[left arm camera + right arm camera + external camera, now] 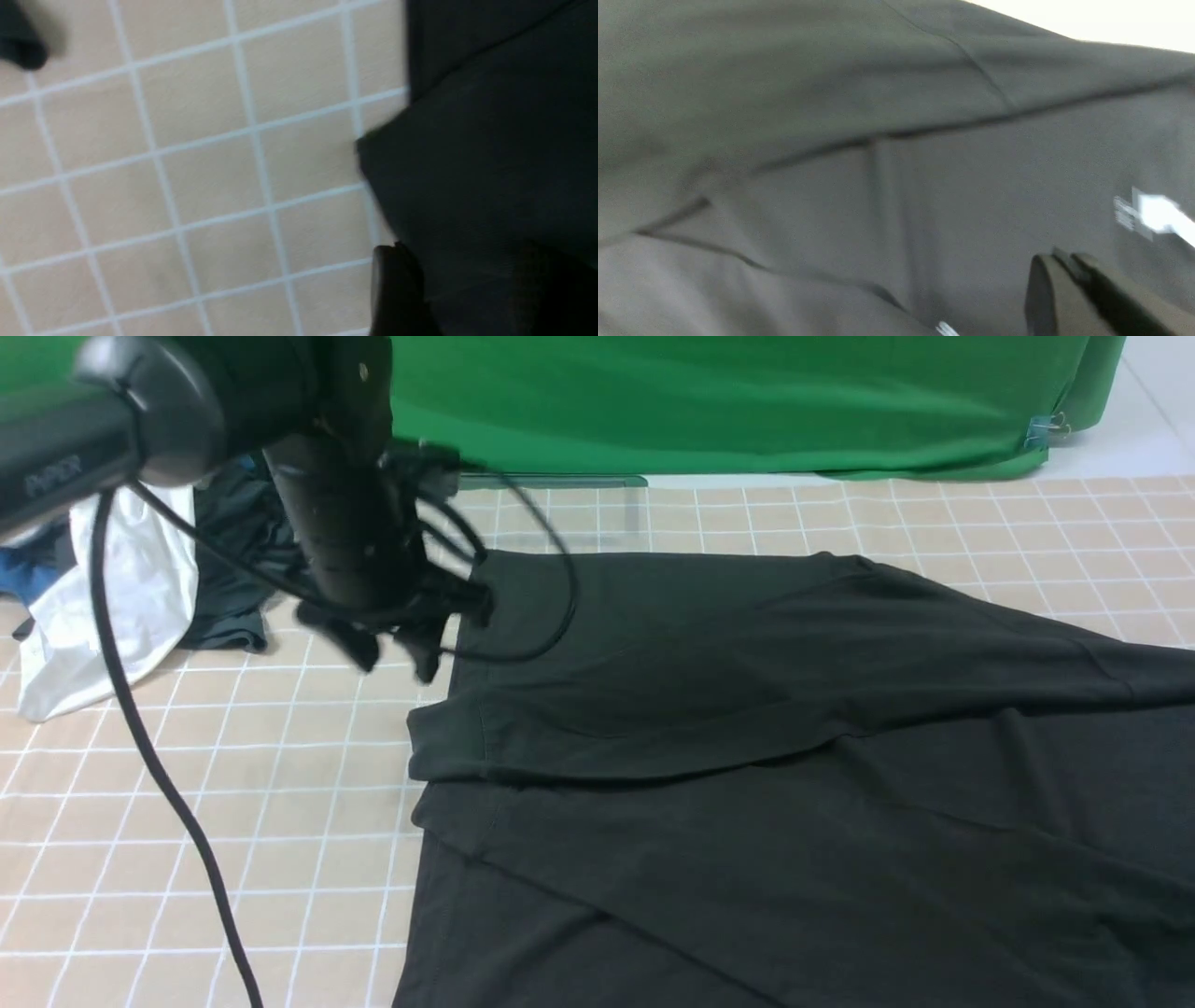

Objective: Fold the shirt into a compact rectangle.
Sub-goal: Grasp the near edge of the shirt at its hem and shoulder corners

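In the front view, the shirt point(747, 756) lies spread over the middle and right of the checked cloth point(233, 784), with one flap folded across it. Your left gripper point(392, 655) hangs blurred just beside its far left corner, fingers apart and empty.

From the left wrist, the fingers point(397, 289) stand wide with the shirt between them, one at the shirt's edge.

From the right wrist, the shirt fills the view, its white logo point(1153, 214) blurred. Your right gripper point(1069, 284) stands nearly shut.
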You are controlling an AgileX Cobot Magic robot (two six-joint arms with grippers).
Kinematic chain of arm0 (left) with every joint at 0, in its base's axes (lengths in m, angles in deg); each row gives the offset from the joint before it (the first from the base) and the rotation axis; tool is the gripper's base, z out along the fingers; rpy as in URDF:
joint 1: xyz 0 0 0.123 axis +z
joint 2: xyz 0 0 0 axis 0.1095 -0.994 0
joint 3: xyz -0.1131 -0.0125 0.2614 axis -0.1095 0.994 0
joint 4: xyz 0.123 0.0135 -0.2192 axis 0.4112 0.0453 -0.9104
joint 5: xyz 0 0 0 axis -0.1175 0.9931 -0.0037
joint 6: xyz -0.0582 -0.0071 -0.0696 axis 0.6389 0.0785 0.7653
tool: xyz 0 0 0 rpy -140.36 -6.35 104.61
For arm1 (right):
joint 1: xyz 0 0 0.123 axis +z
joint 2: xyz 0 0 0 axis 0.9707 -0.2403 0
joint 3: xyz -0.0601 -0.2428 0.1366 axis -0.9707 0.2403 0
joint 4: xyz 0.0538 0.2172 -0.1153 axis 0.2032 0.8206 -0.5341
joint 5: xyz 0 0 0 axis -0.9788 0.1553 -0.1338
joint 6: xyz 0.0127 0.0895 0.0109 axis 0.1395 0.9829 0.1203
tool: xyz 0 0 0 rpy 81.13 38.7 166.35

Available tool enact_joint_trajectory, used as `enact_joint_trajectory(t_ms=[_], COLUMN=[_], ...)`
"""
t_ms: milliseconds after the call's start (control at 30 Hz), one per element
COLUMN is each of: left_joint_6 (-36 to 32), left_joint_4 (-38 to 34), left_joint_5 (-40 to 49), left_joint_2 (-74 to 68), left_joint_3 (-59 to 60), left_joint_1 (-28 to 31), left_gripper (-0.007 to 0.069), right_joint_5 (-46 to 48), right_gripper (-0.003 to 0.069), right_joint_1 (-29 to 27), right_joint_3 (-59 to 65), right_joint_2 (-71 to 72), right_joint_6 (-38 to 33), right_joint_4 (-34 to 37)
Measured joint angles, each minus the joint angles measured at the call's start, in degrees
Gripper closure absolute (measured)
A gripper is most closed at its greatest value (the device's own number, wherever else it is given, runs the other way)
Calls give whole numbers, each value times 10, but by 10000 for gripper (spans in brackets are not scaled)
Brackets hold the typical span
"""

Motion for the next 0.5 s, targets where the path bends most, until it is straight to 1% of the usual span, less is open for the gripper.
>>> enact_joint_trajectory(t_ms=[67,100,133,200,233,267,300,333,367,400,433,467,500], left_joint_6=[-14,-17,-18,-20,-21,-21,-23,-24,-24,-24,-24,-25,-25], left_joint_4=[-19,-24,-30,-37,-40,-40,-45,-45,-45,-45,-45,-45,-45], left_joint_5=[-13,-20,-29,-35,-37,-37,-38,-36,-37,-34,-32,-25,-25], left_joint_2=[1,1,1,1,1,1,1,1,1,1,1,1,1], left_joint_3=[0,0,0,0,0,0,0,0,0,0,0,0,0], left_joint_1=[-8,-11,-18,-27,-31,-31,-34,-34,-34,-34,-34,-34,-34], left_gripper=[476,511,560,596,608,609,609,609,609,609,609,609,609], right_joint_5=[-9,-14,-21,-31,-33,-35,-39,-42,-43,-45,-45,-46,-46], right_gripper=[464,420,355,265,238,227,196,181,179,169,168,165,165], right_joint_1=[10,15,30,49,57,63,75,83,84,95,95,104,105], right_joint_3=[-33,-46,-79,-125,-146,-157,-197,-221,-226,-264,-264,-298,-302], right_joint_2=[-43,-59,-99,-153,-177,-189,-237,-266,-272,-321,-321,-365,-369], right_joint_6=[-23,-36,-52,-83,-93,-96,-105,-107,-107,-113,-113,-117,-118], right_joint_4=[23,30,36,39,38,36,26,19,19,13,12,8,7])
